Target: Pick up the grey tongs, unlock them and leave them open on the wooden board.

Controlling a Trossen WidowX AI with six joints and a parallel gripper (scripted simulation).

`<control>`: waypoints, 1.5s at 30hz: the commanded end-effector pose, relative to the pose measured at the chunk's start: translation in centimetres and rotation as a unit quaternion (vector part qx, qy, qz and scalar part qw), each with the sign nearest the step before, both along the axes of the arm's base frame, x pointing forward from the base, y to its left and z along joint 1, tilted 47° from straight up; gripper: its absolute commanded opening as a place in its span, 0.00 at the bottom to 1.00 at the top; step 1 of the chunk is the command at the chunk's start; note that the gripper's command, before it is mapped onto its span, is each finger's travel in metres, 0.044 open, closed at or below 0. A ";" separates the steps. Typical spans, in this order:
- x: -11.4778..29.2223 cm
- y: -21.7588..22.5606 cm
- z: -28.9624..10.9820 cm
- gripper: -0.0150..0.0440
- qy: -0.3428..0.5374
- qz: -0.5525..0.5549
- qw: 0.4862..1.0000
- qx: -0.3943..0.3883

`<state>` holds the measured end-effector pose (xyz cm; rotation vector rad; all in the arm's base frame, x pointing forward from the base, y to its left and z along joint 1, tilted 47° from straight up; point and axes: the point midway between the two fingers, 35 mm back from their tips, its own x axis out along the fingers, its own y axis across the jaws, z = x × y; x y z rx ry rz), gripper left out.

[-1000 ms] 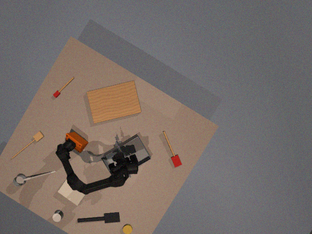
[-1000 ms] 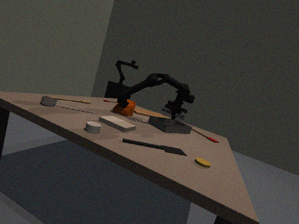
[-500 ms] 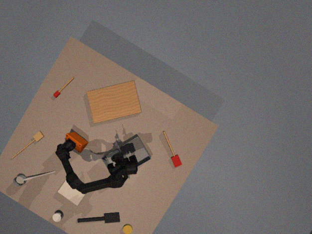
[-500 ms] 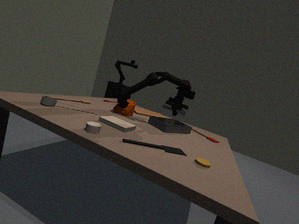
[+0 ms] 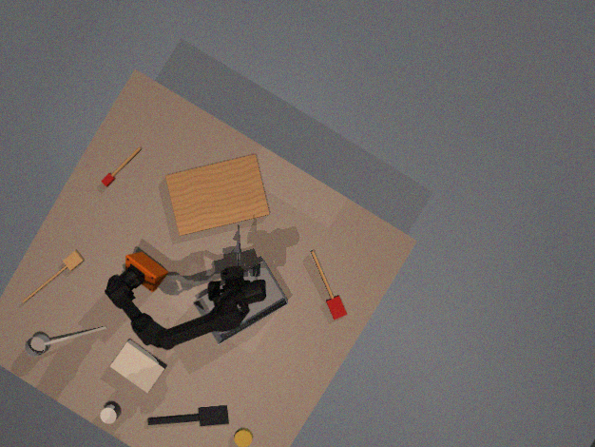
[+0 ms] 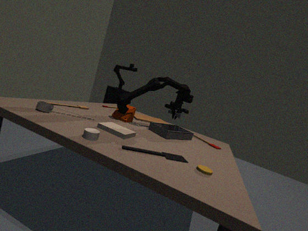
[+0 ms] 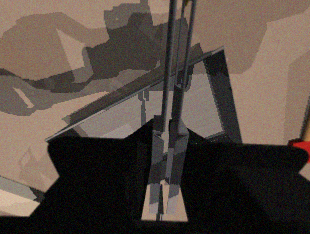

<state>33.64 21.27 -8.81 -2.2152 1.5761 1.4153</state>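
My gripper [image 5: 236,267] [image 6: 175,113] [image 7: 162,123] is shut on the grey tongs [image 5: 239,243] [image 7: 172,75] near their hinge end. It holds them in the air above the grey roasting tin [image 5: 275,292] [image 6: 169,132] [image 7: 223,95]. In the wrist view the two tong arms run close together and parallel away from the fingers. In the overhead view they reach toward the wooden board [image 5: 216,192] [image 6: 145,117], which lies flat just beyond the tin. The tong tips are too thin to make out in the side view.
The arm's orange base [image 5: 146,270] [image 6: 124,113] stands left of the tin. A red spatula [image 5: 331,298] lies to its right. A white block [image 5: 137,365], a ladle [image 5: 40,342], a black spatula [image 5: 201,416], a white cylinder [image 5: 109,414] and a yellow disc [image 5: 242,437] lie nearer the front.
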 end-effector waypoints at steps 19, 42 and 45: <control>-7.6 6.0 -6.8 0.00 -0.175 -0.181 0.968 0.012; -16.0 10.0 -9.7 0.00 -0.302 -0.299 0.904 0.044; -17.7 10.5 -10.2 0.00 -0.324 -0.322 0.888 0.050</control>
